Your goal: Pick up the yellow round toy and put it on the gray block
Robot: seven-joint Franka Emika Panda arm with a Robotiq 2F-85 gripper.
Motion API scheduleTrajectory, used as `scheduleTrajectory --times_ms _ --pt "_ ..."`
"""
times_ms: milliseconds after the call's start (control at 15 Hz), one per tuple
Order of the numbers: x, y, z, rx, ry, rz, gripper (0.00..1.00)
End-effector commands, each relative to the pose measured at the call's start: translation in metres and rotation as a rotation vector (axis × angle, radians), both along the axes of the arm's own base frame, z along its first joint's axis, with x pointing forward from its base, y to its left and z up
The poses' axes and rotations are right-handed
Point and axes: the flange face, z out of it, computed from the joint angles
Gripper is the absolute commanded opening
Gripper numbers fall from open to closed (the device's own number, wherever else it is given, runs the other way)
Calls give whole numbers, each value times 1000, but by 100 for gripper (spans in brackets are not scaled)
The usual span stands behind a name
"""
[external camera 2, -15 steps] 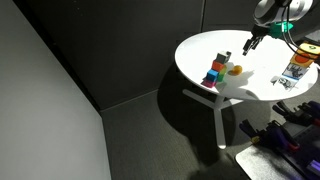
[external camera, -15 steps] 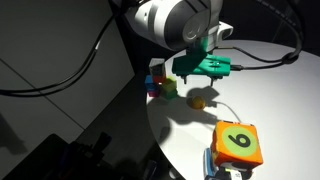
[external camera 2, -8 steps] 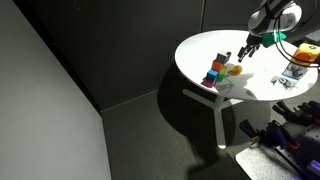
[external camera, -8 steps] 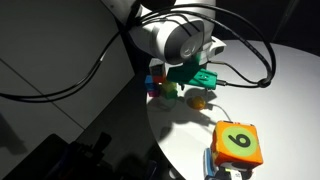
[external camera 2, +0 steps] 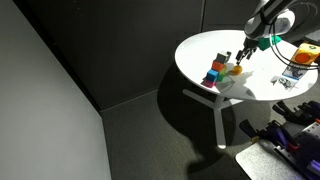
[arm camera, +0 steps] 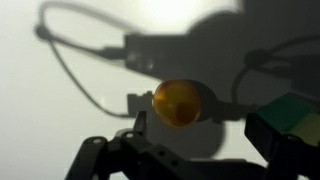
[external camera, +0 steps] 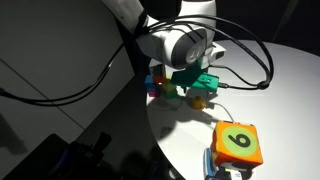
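The yellow round toy [arm camera: 180, 103] is a small yellow-orange ball lying on the white round table [external camera: 280, 100]. It also shows in both exterior views [external camera: 199, 99] [external camera 2: 237, 70]. My gripper [arm camera: 200, 135] is open and low over the table, with the ball below the tips, roughly between the fingers [arm camera: 137, 125]. It also shows in both exterior views [external camera: 195, 88] [external camera 2: 243, 57]. I can make out the gray block among the small blocks [external camera 2: 215, 73] beside the ball.
A small green block [arm camera: 295, 115] sits close to one finger. Colored small blocks [external camera: 158, 86] cluster near the table's edge. A large orange cube with a green numbered face [external camera: 238, 143] stands further along the table. Cables hang from the arm.
The gripper has moved from beyond the ball down toward the table but is still above the ball. The ball and blocks have not moved.
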Motion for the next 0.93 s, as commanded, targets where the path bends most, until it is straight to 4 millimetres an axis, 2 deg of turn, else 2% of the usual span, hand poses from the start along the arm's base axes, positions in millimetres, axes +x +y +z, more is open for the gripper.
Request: scheduleTrajectory --times_ms 0,867 --pt "13 -4 -8 -18 15 17 100" --pt "32 -4 -54 -46 58 55 100"
